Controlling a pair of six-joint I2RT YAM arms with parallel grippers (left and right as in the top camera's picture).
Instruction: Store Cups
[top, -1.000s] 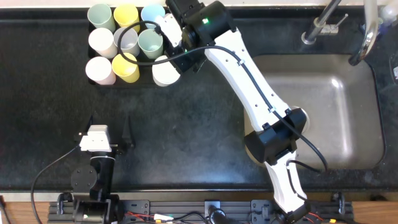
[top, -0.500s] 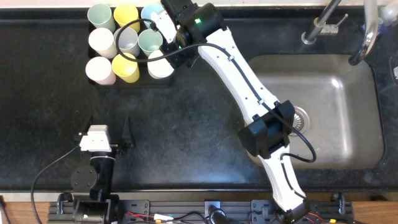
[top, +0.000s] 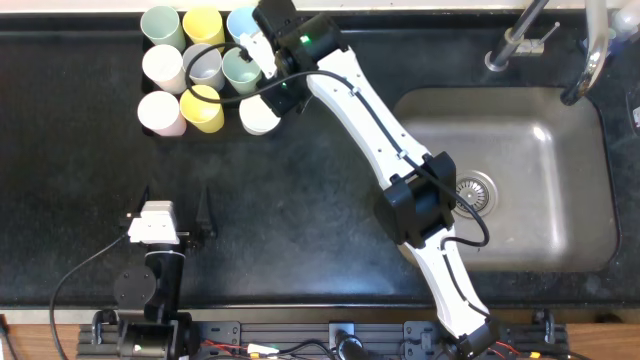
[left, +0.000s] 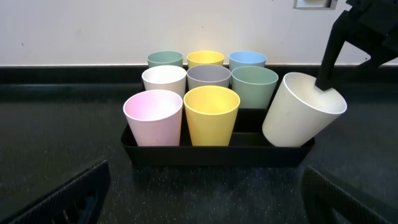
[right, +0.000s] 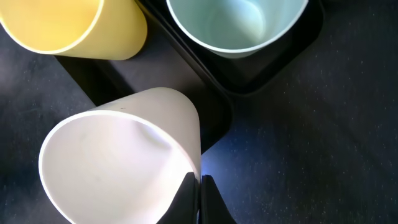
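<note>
Kitchen, steel sink (top: 560, 150) (with faucet (top: 520, 40)), dark countertop (top: 300, 220)

Black speckled counter (top: 300, 200) fills the left and centre of the top view. Steel sink (top: 540, 140) is set into it at right, with the drain (top: 480, 188) at the basin's left side. Faucet (top: 520, 35) at upper right, above the basin; second chrome spout (top: 590, 55) nearer the right edge. White wall (left: 93, 25) runs along the top of the left wrist view. Wood strip (top: 30, 335) at lower left.
</note>
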